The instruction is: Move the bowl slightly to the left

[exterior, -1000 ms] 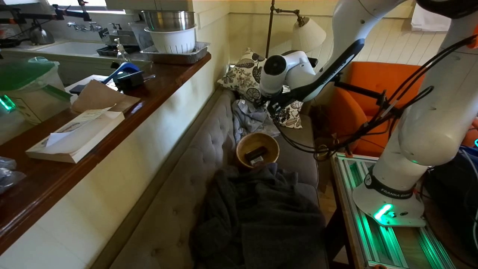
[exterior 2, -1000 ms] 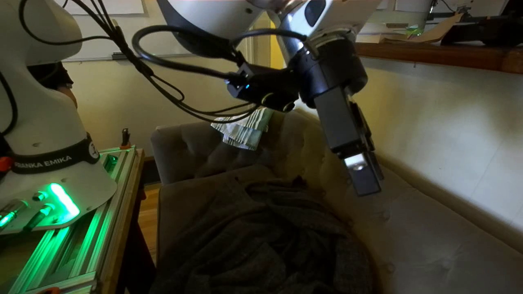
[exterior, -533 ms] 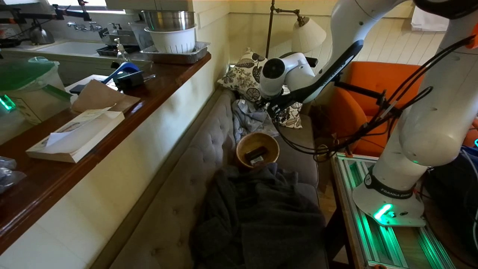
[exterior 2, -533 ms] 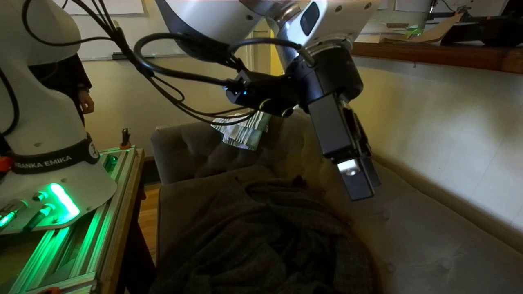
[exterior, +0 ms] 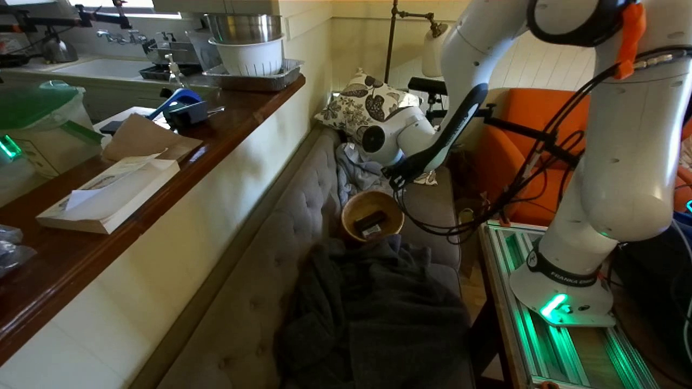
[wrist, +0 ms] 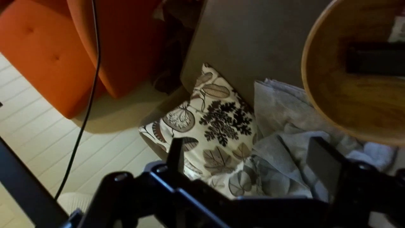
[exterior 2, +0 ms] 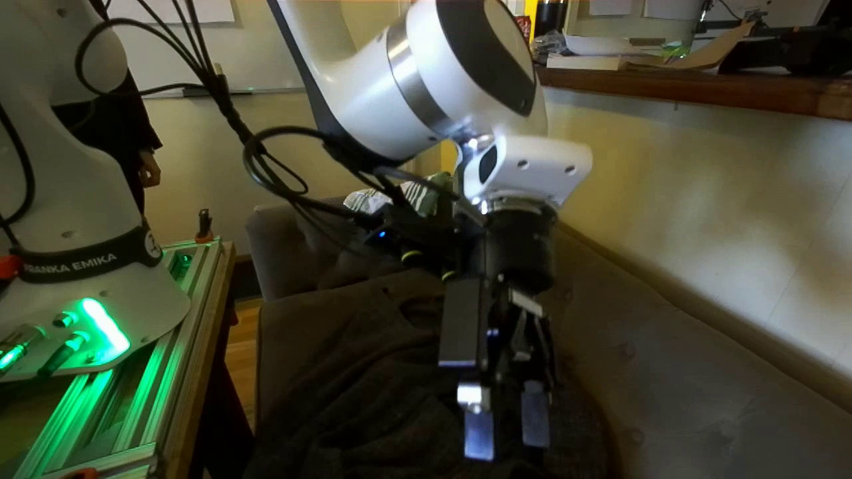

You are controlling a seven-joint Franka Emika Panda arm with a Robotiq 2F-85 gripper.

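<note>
"Grey sofa (exterior: 275,254) along the wall, a counter (exterior: 254,108) above it on the left, in an exterior view. How does the gripper (exterior 2: 507,432) stand?"

"Well tilted, pointing down at a slant, with its two fingers (exterior 2: 479,436) spread well apart."

"Holding anything?"

"Nothing. In the wrist view the gap between them shows just the pillow (wrist: 221,117) and some grey cloth (wrist: 284,110), both beyond the tips."

"And the arm (exterior: 467,59)?"

"It stands on a table (exterior: 589,359) at the right, climbs, bends near the top and slopes down leftward over the sofa. Its wrist (exterior: 413,135) sits low, toward the sofa's far end."

"Where's the bowl (exterior: 373,202), then?"

"On the seat, to the near side of the wrist, open side up, a dark block (exterior: 370,221) lying inside. It has the cloth on its far side and a dark blanket (exterior: 378,302) on its near side. In the wrist view it lies to the right, partly cut off, outside the fingers' gap."

"Farther off?"

"An orange chair (exterior: 540,108) at the far right and, in an exterior view, a person (exterior 2: 123,133) at the far left, partly behind the arm."
</note>
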